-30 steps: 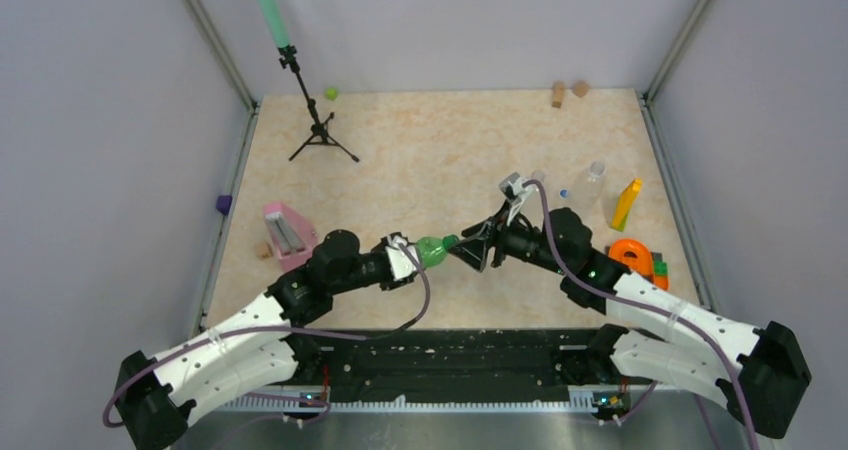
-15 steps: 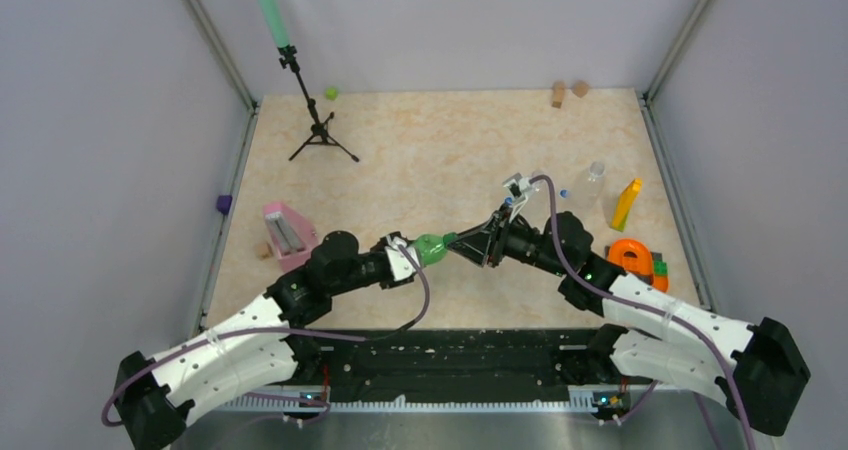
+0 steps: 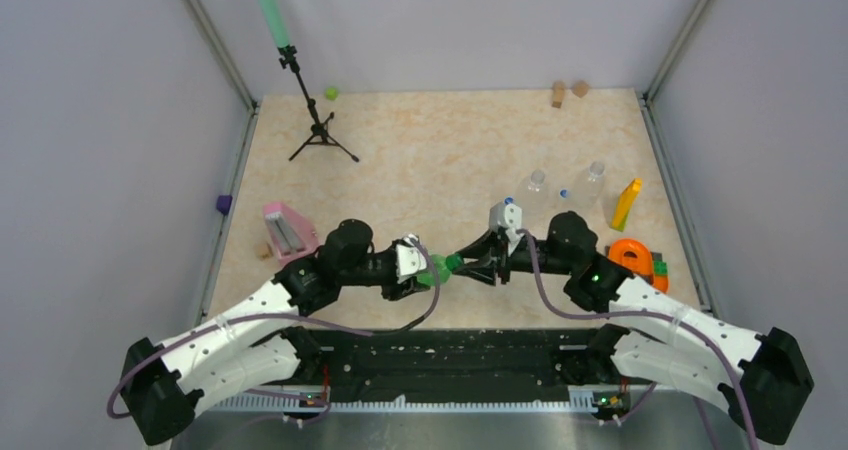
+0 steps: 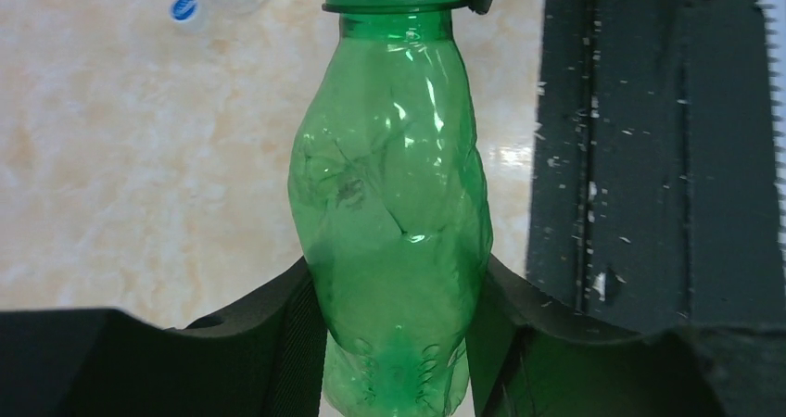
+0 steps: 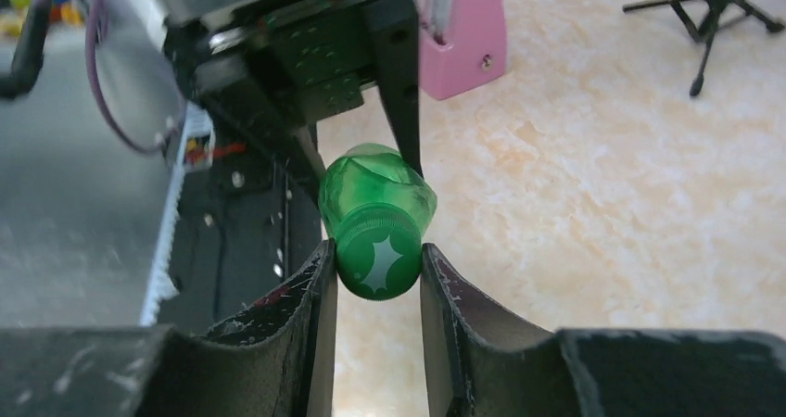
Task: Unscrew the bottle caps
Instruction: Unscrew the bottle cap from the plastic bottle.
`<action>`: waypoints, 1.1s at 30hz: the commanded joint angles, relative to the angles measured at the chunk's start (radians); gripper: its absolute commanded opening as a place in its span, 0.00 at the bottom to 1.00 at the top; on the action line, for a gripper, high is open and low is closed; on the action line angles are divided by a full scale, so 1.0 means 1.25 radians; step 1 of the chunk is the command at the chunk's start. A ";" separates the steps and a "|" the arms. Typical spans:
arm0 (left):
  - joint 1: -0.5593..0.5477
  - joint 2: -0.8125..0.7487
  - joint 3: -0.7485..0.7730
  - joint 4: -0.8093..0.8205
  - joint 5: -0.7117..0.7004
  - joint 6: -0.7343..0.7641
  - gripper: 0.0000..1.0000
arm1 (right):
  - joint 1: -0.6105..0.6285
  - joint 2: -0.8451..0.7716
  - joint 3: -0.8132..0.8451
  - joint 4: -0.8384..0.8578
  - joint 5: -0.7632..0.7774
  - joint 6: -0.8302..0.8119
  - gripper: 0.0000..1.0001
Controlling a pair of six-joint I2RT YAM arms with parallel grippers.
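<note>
Your left gripper (image 3: 421, 269) clamps the translucent green plastic bottle (image 4: 394, 213), held tilted in mid-air; your right gripper (image 3: 466, 262) is clenched on its dark green screw cap (image 5: 377, 261); turn squarely about the neck, keeping both grips firm.

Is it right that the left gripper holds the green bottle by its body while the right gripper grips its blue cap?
Not quite: the cap is dark green, not blue, as the right wrist view shows. The left gripper does hold the green bottle by its body, and the right gripper grips that cap.
</note>
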 commanded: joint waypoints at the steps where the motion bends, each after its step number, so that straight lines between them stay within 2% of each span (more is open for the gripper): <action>1: 0.041 0.027 0.053 0.066 0.261 -0.068 0.00 | 0.017 0.005 0.070 -0.182 -0.222 -0.444 0.00; 3: 0.084 0.032 0.051 0.077 0.353 -0.078 0.00 | 0.017 0.003 0.079 -0.225 -0.247 -0.529 0.00; 7: 0.137 0.038 0.053 0.078 0.461 -0.085 0.00 | 0.017 0.015 0.087 -0.226 -0.246 -0.555 0.00; 9: 0.143 0.045 0.056 0.070 0.477 -0.080 0.00 | 0.017 0.027 0.078 -0.186 -0.221 -0.521 0.10; 13: 0.144 0.055 0.058 0.054 0.344 -0.063 0.00 | 0.016 0.014 0.035 -0.057 -0.109 -0.334 0.24; 15: 0.142 0.055 0.055 0.055 0.239 -0.071 0.00 | 0.017 -0.007 0.010 0.002 -0.014 -0.204 0.43; 16: 0.141 0.052 0.053 0.056 0.202 -0.073 0.00 | 0.017 -0.017 0.003 0.016 0.028 -0.149 0.48; 21: 0.088 0.014 0.024 0.081 0.012 -0.036 0.00 | 0.017 -0.048 -0.008 0.056 0.095 0.086 0.58; 24: 0.031 -0.002 0.018 0.083 -0.087 0.002 0.00 | 0.016 -0.059 0.001 0.046 0.210 0.191 0.59; 25: 0.009 -0.004 0.017 0.082 -0.134 0.016 0.00 | 0.016 -0.058 0.004 0.040 0.279 0.232 0.59; 27: -0.037 -0.005 0.019 0.082 -0.199 0.045 0.00 | 0.016 -0.046 0.016 0.025 0.332 0.286 0.56; 33: -0.074 -0.003 0.020 0.086 -0.254 0.066 0.00 | 0.016 0.008 0.032 0.030 0.318 0.370 0.46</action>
